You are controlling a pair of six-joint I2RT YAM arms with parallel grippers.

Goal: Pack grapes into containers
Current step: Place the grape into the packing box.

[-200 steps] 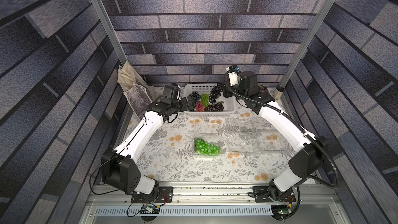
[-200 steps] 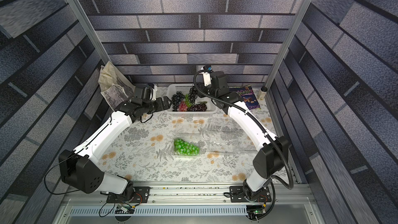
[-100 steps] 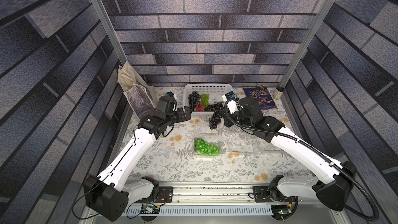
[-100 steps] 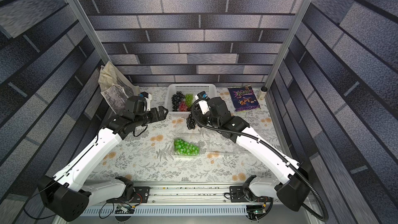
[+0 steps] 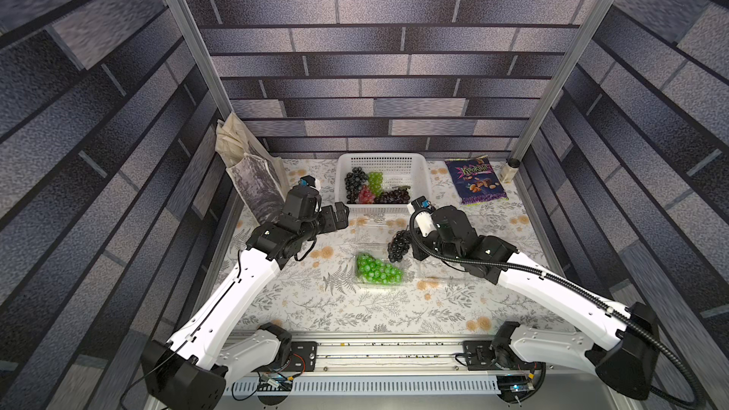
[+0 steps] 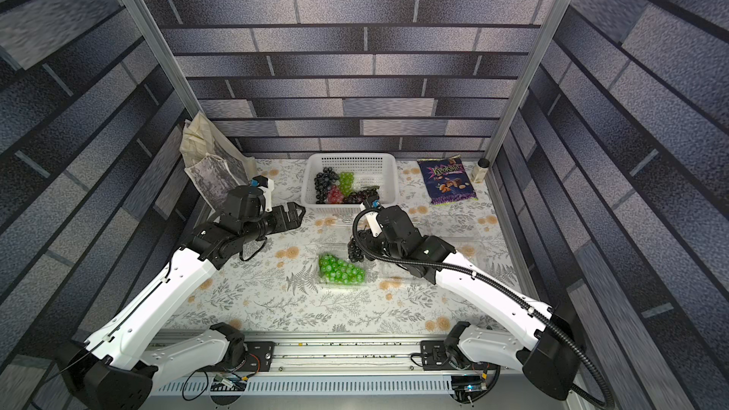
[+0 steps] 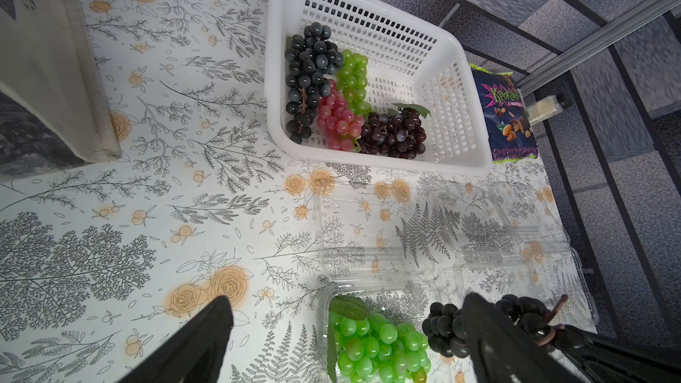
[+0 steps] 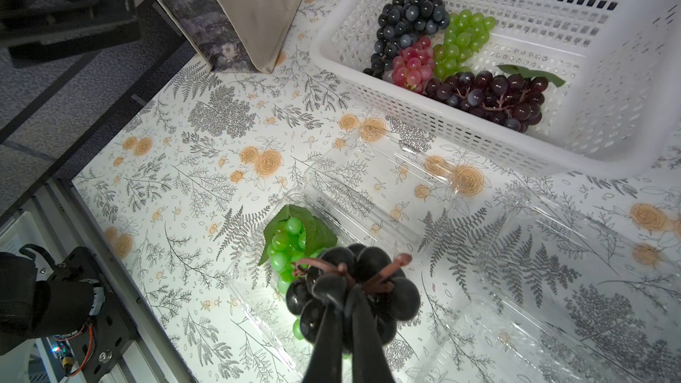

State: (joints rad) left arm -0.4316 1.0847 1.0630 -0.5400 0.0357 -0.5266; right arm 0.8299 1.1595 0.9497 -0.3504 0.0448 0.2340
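My right gripper (image 8: 342,285) is shut on the stem of a black grape bunch (image 5: 399,245) (image 8: 398,296), which hangs over the clear containers. Right beside it, a green bunch (image 5: 376,270) (image 7: 379,340) lies in one open container (image 5: 406,283). Two more containers (image 8: 387,178) (image 8: 552,252) lie open with nothing in them. Black, green, red and dark purple grapes (image 5: 371,189) rest in the white basket (image 5: 420,175). My left gripper (image 5: 342,216) (image 7: 348,302) hovers open above the table, left of the basket's front corner, holding nothing.
A cloth tote bag (image 5: 252,179) leans at the back left. A purple snack bag (image 5: 475,185) and a small jar (image 5: 509,169) sit at the back right. The arms' mounting rail (image 5: 378,353) runs along the front edge.
The right arm has carried the black bunch out of the basket and forward to the containers. The left gripper has drawn back from the basket, still open.
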